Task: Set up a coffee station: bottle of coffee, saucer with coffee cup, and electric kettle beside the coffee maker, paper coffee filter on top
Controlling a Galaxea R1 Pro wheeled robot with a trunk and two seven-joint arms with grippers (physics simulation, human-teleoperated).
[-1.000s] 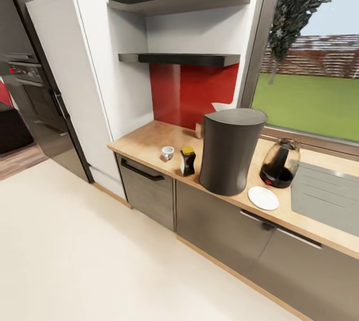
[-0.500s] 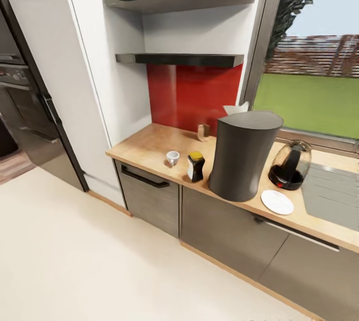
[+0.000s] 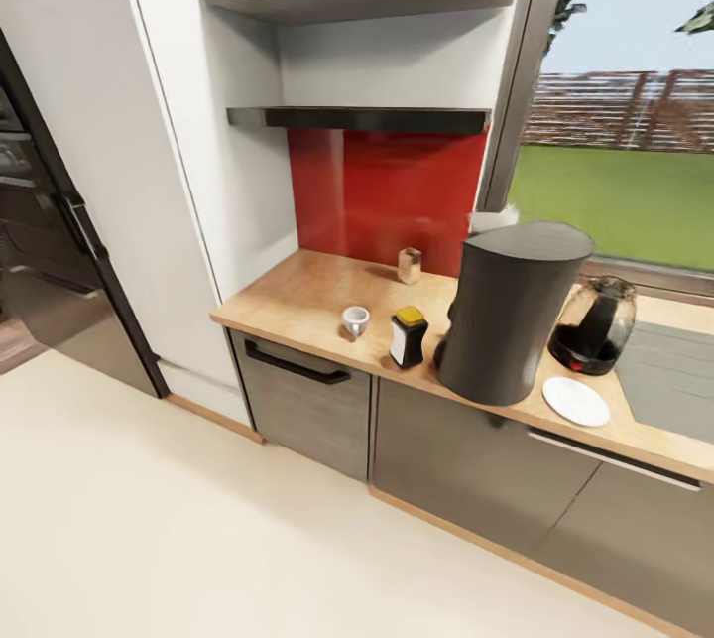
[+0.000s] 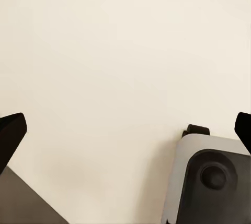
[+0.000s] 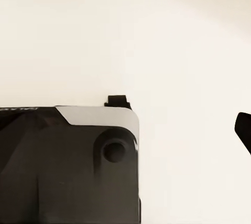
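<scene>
- While the countertop [image 3: 297,296] crosses the head view, the coffee maker [image 3: 511,311] stands tall, bottle of coffee [image 3: 408,336] just left of it.
- Coffee cup [image 3: 355,321] sits further left; saucer [image 3: 575,401] and electric kettle [image 3: 593,324] sit right.
- Left gripper [image 4: 125,130] hangs spread wide over floor [image 4: 115,51]; right gripper's spread, can't tell.

Counter [image 3: 307,291]: tan, speckled wood-look. Coffee maker [image 3: 511,311]: dark grey. Coffee cup [image 3: 355,321] and saucer [image 3: 576,401]: plain white. Bottle of coffee [image 3: 408,336]: dark, yellow cap. Backsplash [image 3: 382,196]: red. Floor [image 3: 198,519]: cream.
</scene>
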